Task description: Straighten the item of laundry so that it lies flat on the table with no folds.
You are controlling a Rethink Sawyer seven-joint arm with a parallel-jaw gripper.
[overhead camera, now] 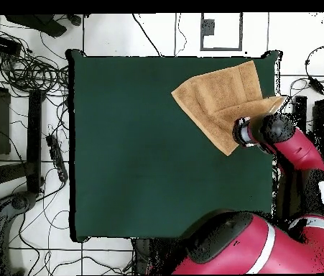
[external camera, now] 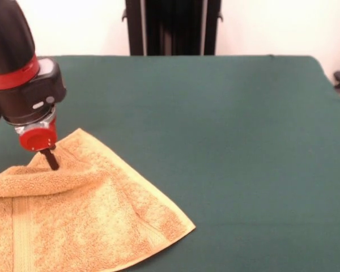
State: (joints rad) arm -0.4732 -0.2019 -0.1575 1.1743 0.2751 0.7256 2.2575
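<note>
The towel (external camera: 85, 215) is seen in the front view at the desk's (external camera: 226, 130) lower left corner with a raised fold pinched by the claw (external camera: 50, 158), and in the overhead view (overhead camera: 222, 100) at the desk's (overhead camera: 143, 158) upper right corner, partly under the claw (overhead camera: 242, 133).

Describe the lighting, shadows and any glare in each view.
Front view: soft, even light; the towel throws only a thin shadow along its edge on the table, the gripper almost none; the wall behind is washed out. Overhead view: flat light, bright floor, no glare on the green cloth.
</note>
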